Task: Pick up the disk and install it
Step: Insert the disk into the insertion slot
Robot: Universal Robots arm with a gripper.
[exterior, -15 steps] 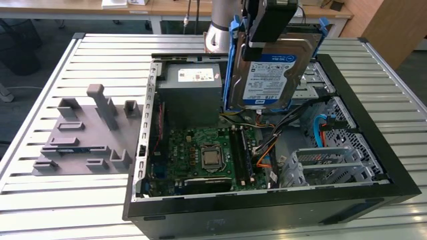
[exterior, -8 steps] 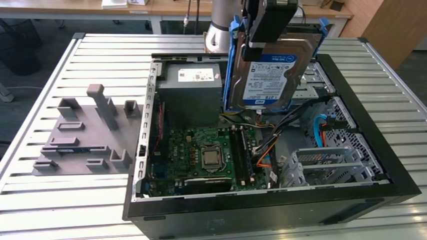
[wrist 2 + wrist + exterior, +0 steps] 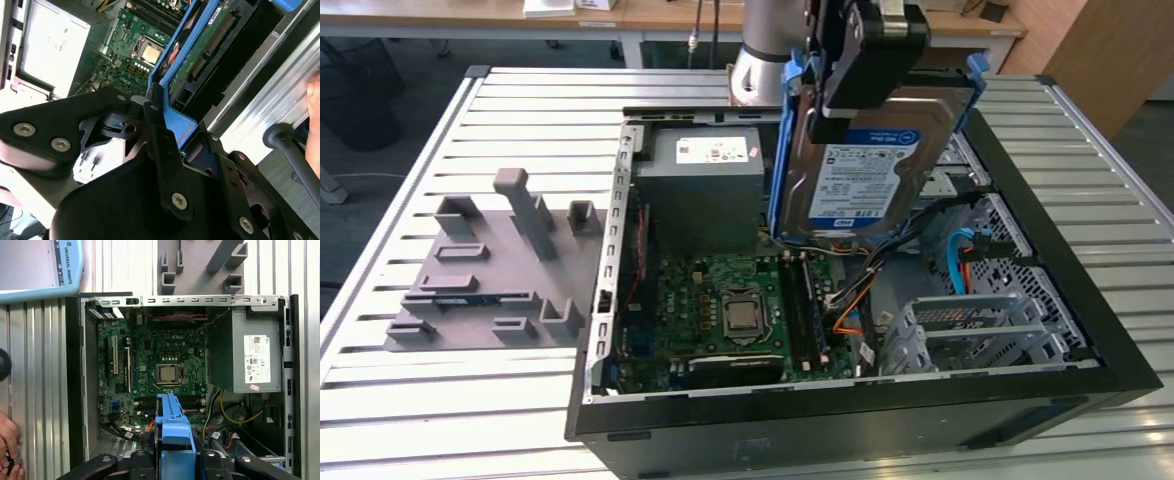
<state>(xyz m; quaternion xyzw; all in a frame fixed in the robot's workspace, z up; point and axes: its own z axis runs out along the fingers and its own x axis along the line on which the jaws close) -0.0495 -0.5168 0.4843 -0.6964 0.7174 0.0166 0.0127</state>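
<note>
Blue-railed disk [image 3: 887, 175] hangs clamped in the tool [image 3: 835, 105] above the case [image 3: 854, 410].

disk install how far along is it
Done: the pick-up. The disk is off the table, clamped in the hand, with its label facing the exterior view.
In hand: the disk hangs upright above the open computer case. In the first wrist view its blue rail sits over the motherboard.
Left: seating it. The disk is not in any bay yet.
</note>
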